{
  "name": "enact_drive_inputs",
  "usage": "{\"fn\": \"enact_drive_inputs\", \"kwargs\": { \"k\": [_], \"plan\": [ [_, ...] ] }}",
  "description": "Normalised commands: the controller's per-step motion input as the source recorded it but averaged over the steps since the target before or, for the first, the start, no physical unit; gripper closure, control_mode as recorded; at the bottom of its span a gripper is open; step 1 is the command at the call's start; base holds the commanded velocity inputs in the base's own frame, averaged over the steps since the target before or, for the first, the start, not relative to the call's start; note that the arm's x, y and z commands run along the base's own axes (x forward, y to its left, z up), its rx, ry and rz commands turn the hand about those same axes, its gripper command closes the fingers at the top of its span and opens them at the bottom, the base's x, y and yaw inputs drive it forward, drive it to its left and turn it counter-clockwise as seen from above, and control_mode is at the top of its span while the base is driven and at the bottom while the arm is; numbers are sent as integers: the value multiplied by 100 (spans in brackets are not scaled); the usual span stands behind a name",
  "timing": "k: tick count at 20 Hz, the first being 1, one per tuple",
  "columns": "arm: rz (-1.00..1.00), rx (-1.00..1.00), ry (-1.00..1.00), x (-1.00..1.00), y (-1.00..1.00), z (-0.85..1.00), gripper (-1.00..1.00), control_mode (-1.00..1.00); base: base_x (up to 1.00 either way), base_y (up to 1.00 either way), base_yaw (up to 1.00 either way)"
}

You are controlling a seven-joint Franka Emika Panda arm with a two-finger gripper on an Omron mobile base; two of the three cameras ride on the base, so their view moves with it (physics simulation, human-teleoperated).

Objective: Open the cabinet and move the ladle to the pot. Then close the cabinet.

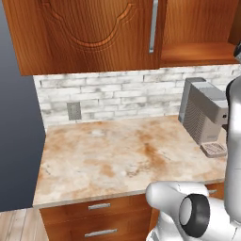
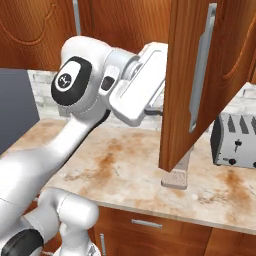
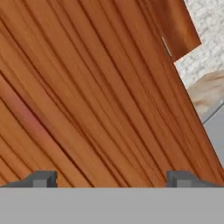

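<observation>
We are in the opening step, and the cabinet (image 2: 200,85) has a door swung well out toward us: in the right base view the door stands edge-on over the counter (image 2: 125,175), its long silver bar handle (image 2: 200,75) facing the camera. In the left base view the other door (image 1: 89,33) sits shut, and beside it we can see into an open compartment with a bare wooden shelf (image 1: 197,54).

The gripper (image 3: 111,179) looks straight at wood grain from close up, its two dark fingertips (image 3: 41,179) spread wide with nothing between them. It grips nothing; the wood lies just beyond the tips, and we cannot tell whether they touch it. In the right base view the hand is tucked behind the open door's inner face.

Where is the ladle? We cannot find it here (the slice of shelf we can see holds nothing), and the pot is likewise out of sight. On the counter stand a coffee machine (image 1: 203,113) against the brick wall and a toaster (image 2: 235,140) off to the right.

So we judge the door open, or nearly so, and the ladle not yet fetched. The next move calls for drawing the hand clear of the door, turning it toward the cabinet's inside, and searching the shelves for the ladle. The risk we see is the arm knocking the door while it swings round.
</observation>
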Motion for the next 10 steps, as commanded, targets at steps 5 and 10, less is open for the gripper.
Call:
{"fn": "enact_drive_inputs", "kwargs": {
  "k": [5, 10],
  "plan": [
    [42, 3, 1, -57, 100, 0, -100, -100, 0, 0, 0],
    [60, 0, 0, -43, 100, 0, -100, -100, 0, 0, 0]
  ]
}}
